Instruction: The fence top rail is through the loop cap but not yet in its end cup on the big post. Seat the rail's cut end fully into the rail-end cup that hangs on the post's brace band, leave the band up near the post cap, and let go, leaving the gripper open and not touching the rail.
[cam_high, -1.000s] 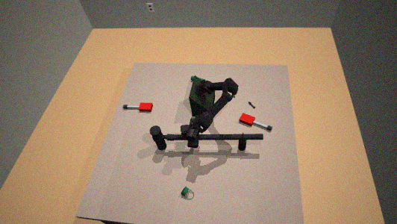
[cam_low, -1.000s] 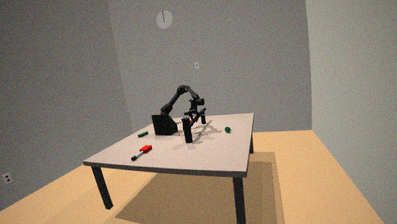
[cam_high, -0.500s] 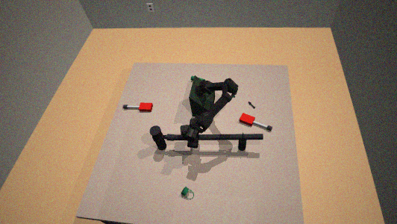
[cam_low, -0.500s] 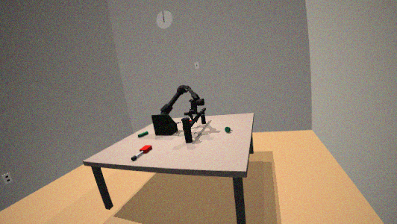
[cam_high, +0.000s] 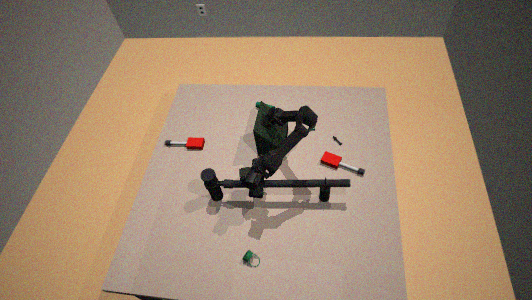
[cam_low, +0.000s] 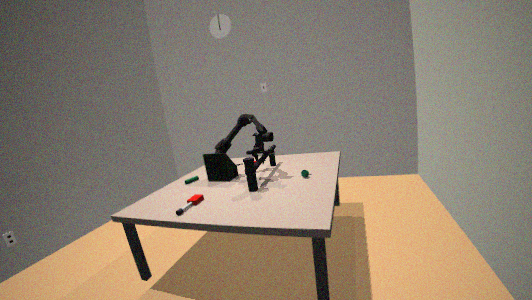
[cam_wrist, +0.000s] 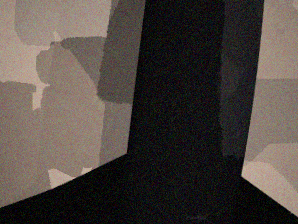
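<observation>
The big post stands upright at the left in the top view. The long dark rail runs level from beside this post to the small post, passing its top and sticking out beyond it. My gripper is shut on the rail, nearer the big post. A small dark fitting lies between the post's upper part and the rail's near end; cup, band and cut end blend together, so the depth of seating cannot be told. The wrist view shows the rail as a wide dark bar.
Two red-headed tools lie on either side of the arm's dark base. A small dark part lies behind the right tool. A green ringed part lies in front of the rail.
</observation>
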